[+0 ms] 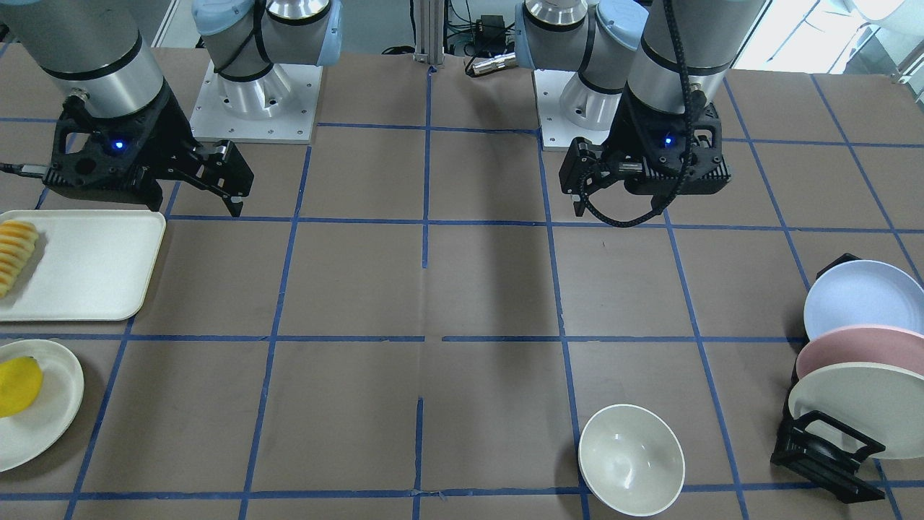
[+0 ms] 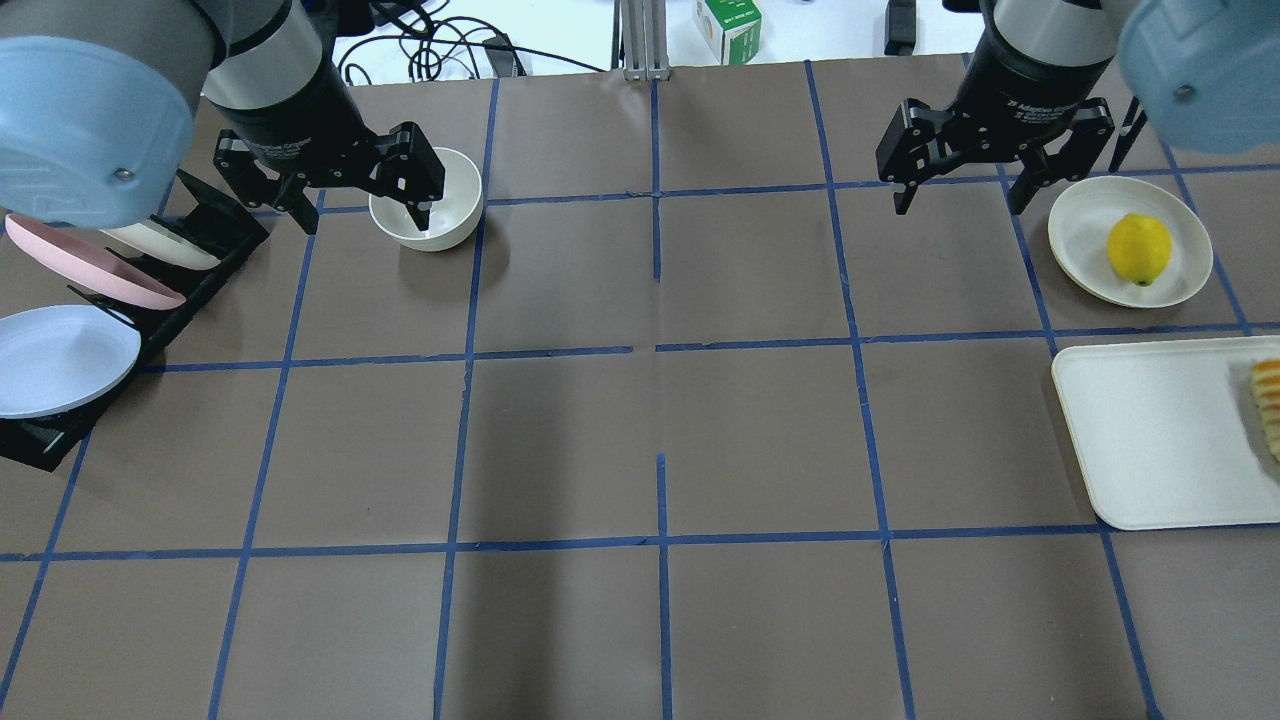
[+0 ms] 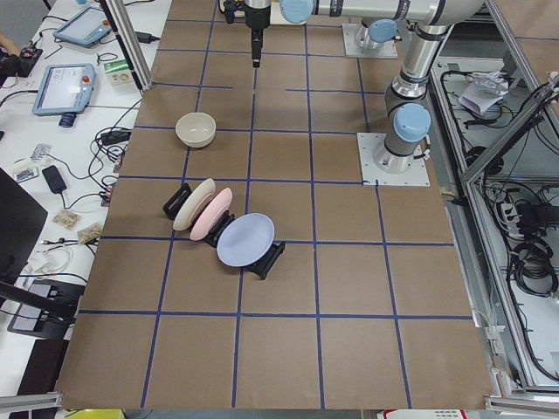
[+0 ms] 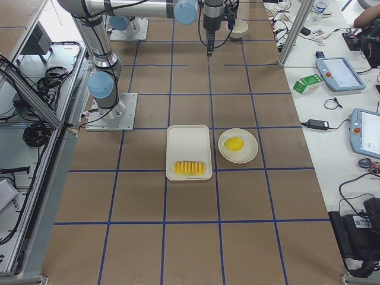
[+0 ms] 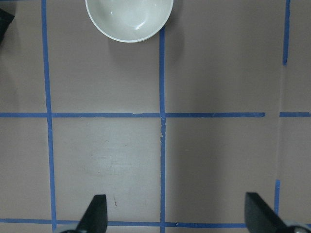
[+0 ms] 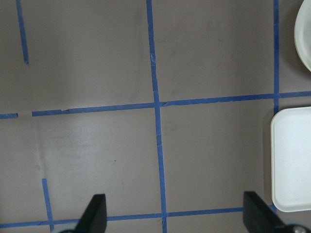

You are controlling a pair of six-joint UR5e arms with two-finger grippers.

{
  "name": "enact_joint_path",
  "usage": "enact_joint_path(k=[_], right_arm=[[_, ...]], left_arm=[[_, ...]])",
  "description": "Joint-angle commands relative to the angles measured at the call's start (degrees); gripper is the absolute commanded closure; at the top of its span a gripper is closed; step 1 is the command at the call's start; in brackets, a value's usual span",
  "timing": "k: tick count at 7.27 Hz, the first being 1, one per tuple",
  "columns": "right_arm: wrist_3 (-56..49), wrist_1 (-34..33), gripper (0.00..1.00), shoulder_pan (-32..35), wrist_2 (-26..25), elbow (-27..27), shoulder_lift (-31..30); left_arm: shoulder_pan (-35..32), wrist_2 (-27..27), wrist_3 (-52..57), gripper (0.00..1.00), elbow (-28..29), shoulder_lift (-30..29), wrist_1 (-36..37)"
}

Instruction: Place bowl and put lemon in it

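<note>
The off-white bowl stands upright and empty on the brown table at the far left; it also shows in the front view and at the top of the left wrist view. The yellow lemon lies on a flat white plate at the far right, also in the front view. My left gripper is open and empty, raised above the table just short of the bowl. My right gripper is open and empty, raised to the left of the lemon's plate.
A black rack at the left end holds blue, pink and off-white plates. A white tray with sliced orange-yellow food lies near the lemon's plate. Blue tape lines grid the table.
</note>
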Motion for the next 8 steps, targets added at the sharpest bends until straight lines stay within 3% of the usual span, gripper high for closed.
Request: enact_joint_path(k=[1,4,6,8], right_arm=[[0.0,-0.1,0.00,0.0,0.0,0.2,-0.1],[-0.1,0.2,0.00,-0.1,0.0,0.2,0.3],[-0.1,0.2,0.00,-0.2,0.0,0.3,0.4],[-0.1,0.2,0.00,-0.2,0.0,0.3,0.6]], left_arm=[[0.1,-0.4,0.2,0.00,0.1,-0.5,0.0],[2.8,-1.0,1.4,0.00,1.6,-3.3,0.6],[4.5,-3.3,3.5,0.00,5.8,-9.7,2.3],[5.1,-3.3,6.6,0.00,10.3,-19.0,9.1]])
